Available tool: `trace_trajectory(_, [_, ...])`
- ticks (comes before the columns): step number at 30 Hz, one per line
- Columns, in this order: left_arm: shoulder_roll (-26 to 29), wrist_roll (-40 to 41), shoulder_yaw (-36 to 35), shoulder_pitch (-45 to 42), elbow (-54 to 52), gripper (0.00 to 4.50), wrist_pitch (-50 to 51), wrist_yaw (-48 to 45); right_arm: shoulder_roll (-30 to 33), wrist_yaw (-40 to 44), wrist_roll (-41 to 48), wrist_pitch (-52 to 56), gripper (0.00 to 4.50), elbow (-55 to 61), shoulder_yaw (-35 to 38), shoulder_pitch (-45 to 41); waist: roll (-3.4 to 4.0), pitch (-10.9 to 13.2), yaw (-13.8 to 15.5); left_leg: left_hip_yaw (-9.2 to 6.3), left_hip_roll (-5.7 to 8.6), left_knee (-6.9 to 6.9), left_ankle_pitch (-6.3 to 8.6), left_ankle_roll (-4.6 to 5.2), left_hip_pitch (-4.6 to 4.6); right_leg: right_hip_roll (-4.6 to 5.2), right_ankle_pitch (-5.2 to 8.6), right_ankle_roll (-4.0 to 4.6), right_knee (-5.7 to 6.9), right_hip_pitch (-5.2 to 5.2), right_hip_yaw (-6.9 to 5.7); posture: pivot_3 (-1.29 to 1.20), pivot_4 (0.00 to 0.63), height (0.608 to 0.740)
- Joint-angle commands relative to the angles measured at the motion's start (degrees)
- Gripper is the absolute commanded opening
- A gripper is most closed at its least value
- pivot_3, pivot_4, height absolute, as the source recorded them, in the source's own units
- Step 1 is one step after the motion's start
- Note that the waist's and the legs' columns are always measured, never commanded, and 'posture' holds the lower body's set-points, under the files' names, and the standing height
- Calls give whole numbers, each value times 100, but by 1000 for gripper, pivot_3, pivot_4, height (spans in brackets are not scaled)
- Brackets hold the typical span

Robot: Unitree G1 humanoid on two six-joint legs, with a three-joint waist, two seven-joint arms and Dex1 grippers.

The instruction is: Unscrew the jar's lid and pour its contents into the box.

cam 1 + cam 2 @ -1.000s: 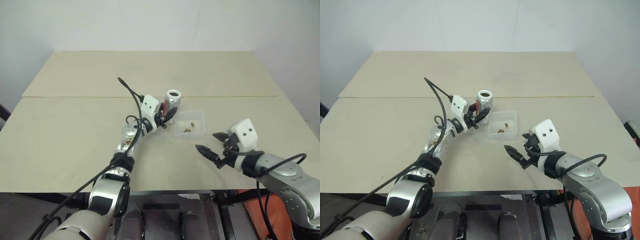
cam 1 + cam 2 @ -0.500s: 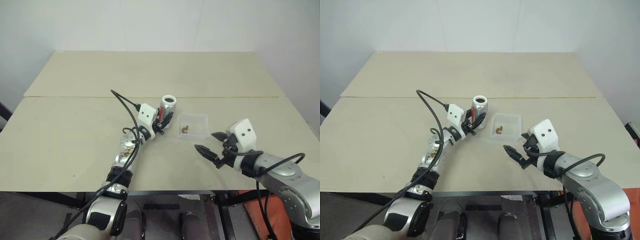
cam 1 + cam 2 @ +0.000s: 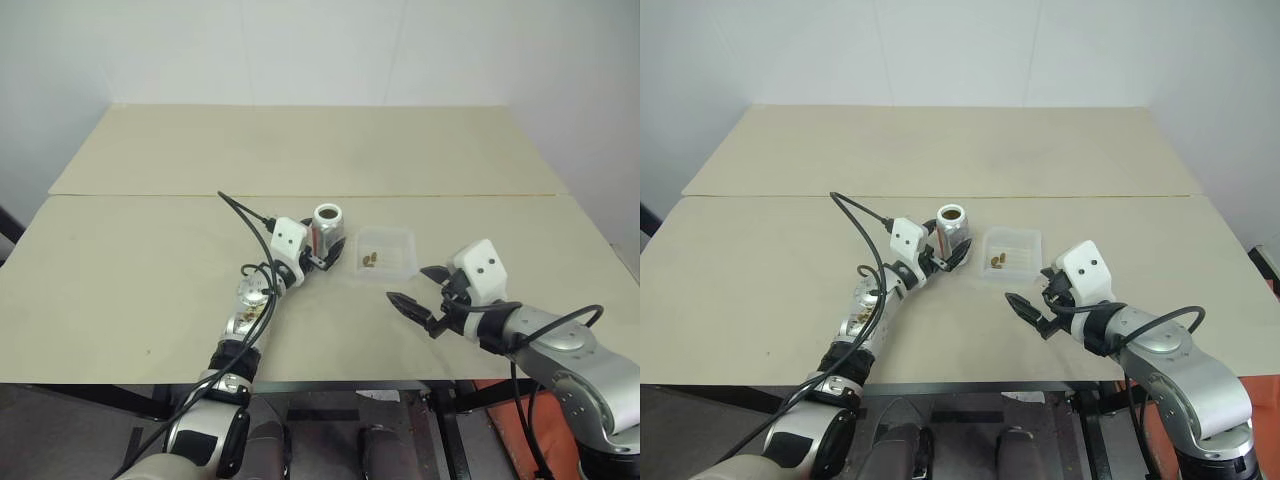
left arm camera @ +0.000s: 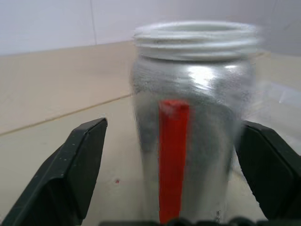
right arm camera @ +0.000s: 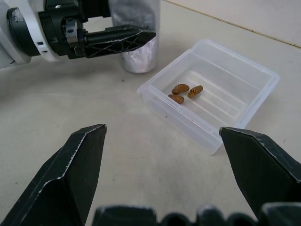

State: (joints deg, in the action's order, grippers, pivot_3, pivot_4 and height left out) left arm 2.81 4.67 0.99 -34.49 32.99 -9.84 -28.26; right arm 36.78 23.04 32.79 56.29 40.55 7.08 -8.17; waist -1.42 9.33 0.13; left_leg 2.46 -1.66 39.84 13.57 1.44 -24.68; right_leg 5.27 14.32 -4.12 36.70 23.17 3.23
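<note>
Currently the jar [image 3: 328,231] stands upright on the table [image 3: 150,250], lidless, its mouth open to the ceiling, with the red stripe of its label turned toward the left arm. It sits just left of the box [image 3: 385,250], near it but not touching in the head views. The left gripper [image 3: 322,250] surrounds the jar from the near-left side; in the left wrist view both black fingers [image 4: 70,174] stand clear of the silvery wall, a visible gap on each side, so the jaws are spread and the jar is released, resting on the table on its own. A black cable loops up from the left wrist over the tabletop.

The box lies flat on the table, open-topped, clear plastic with rounded corners. The contents [image 5: 181,92], three small brown bits, lie together on its floor toward the end nearer the jar. Whether anything remains inside the jar cannot be told from these views.

The right gripper [image 3: 420,295] hangs above the near-right part of the table, well apart from the box and the jar, pointing toward them. Its two black fingers [image 5: 70,174] are spread wide and carry nothing; the right wrist view looks between them onto the box, the jar's lower body and the left gripper's fingertip beside it.

The table is a pale beige surface with a seam running across it behind the jar.
</note>
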Motion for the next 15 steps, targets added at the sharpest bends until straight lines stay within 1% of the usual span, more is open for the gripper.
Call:
trace_trajectory(1, [15, 100, 22, 91, -353, 4470, -68, -45, 20, 45, -36, -196, 4500, 72, 22, -94, 0, 0, 0, 0, 0, 0, 0, 0, 0, 0, 0, 0, 0, 0, 0, 0, 150, 740])
trace_trajectory(5, [54, 106, 51, 285, -613, 4470, -12, -88, 12, 74, -65, -215, 4500, 46, -5, -93, 0, 0, 0, 0, 0, -1, 0, 0, 0, 0, 0, 0, 0, 0, 0, 0, 150, 740])
trace_trajectory(10, [116, 147, 80, 695, -1251, 4470, 202, -95, 55, 123, -120, -271, 4500, -8, -120, -104, 0, 0, -9, -1, -2, -2, 0, 0, 1, 0, 0, 0, 1, 0, 0, 0, 150, 740])
trace_trajectory(13, [212, 483, 86, 1126, -1997, 4470, 498, -394, 50, 159, -112, -284, 4500, -45, -145, -129, 1, 0, -16, -1, -2, -2, 0, 0, 3, 0, 0, 0, -1, -1, 0, 0, 150, 740])
trace_trajectory(15, [375, 579, 133, 1450, -2510, 4470, 644, -548, 64, 203, -110, -283, 4500, -54, -153, -169, 1, -1, -30, -1, -4, -3, 1, 1, 3, 0, 0, 0, 1, -1, 1, 0, 150, 740])
